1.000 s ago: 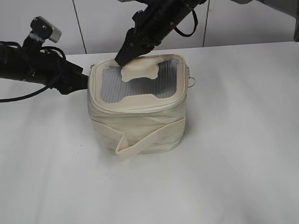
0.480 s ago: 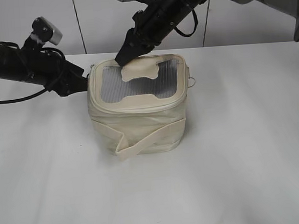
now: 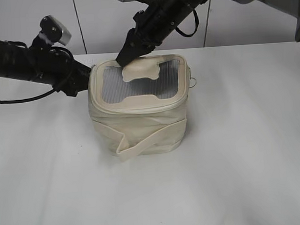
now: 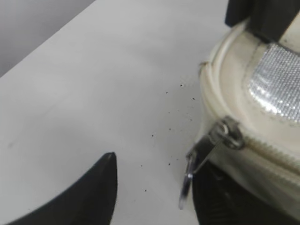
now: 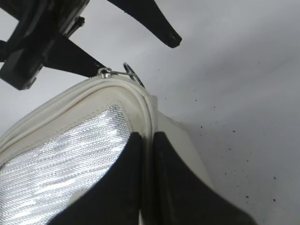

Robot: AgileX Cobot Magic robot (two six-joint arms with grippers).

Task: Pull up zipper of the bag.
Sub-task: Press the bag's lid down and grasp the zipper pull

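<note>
**Two tools close on one cream bag**

One bag (image 3: 139, 105) stands upright near the middle of the white counter (image 3: 245, 152), its grey mesh top facing up. From outside, the left tool (image 3: 81, 78) reaches the bag's upper left corner, while the right tool (image 3: 121, 57) presses on the far rim. Only the left wrist camera shows that its fingers stand wide apart, one of them just below a silver ring pull (image 4: 199, 161) dangling from the zipper (image 4: 262, 147), gripping nothing. Only the right wrist camera shows its two fingers drawn narrow, pinching the bag's rim (image 5: 149, 123). Two ring pulls are visible from outside: one at the left corner, a second (image 3: 191, 82) at the bag's right side.
</note>
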